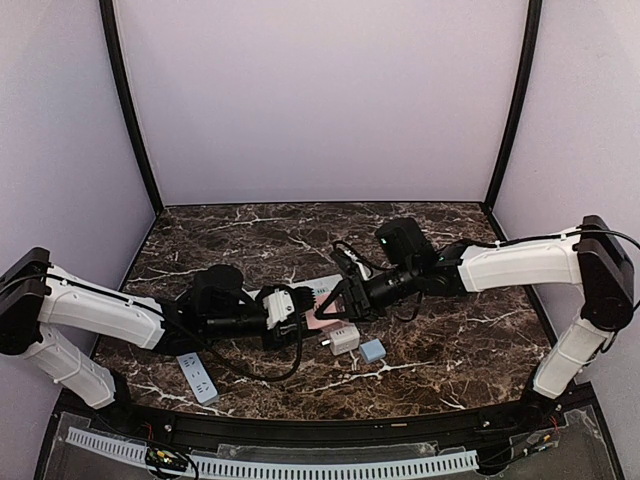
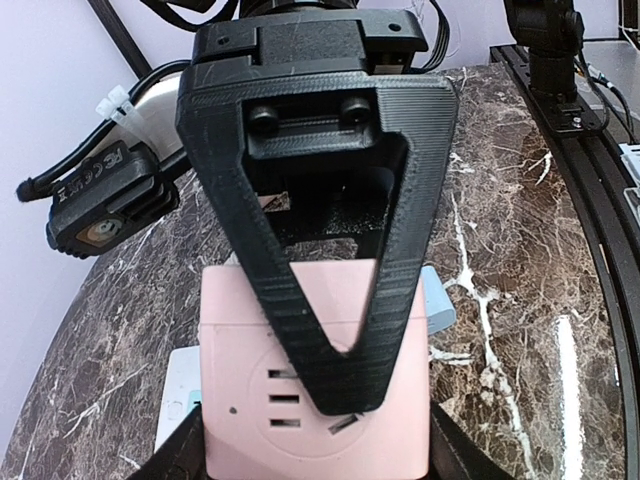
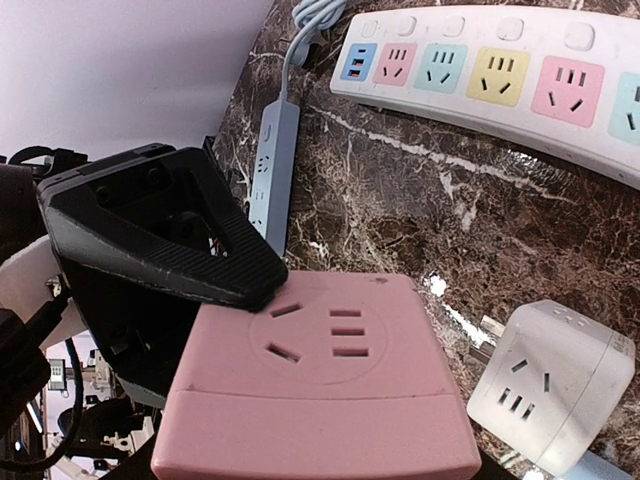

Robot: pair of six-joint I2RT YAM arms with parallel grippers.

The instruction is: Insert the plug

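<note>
Two grippers meet on one pink adapter cube [image 3: 330, 400] near the middle of the marble table [image 1: 450, 340], slightly toward its near edge.

Left gripper [image 1: 305, 318]: jaws at a middling width, clamped on opposite sides of the cube, with one ribbed black finger [image 3: 190, 250] flat on a socket face.

Right gripper [image 1: 338, 306]: one hollow triangular finger [image 2: 408, 260] lies across another socket face. Its partner is hidden, so whether this grip is closed cannot be told.

Progress, as judged: the plug is in hand between both arms but not yet seated, and its pins are out of sight. Aligning it with the white multi-colour power strip [image 3: 480, 70], just beyond toward the far edge, and pressing it home both remain.

- **Cube:** matte pink plastic with rounded edges and a shallow circular recess cut with slots.
- **Fingers:** layered printed plastic.
- **Toward the near edge:** a white adapter cube [image 3: 550, 385] with bare metal pins and a pale blue block [image 1: 373, 350].
- **Toward the left near corner:** a slim grey-blue strip [image 3: 275, 150].
- **Table:** dark, glossy, white-veined.
</note>
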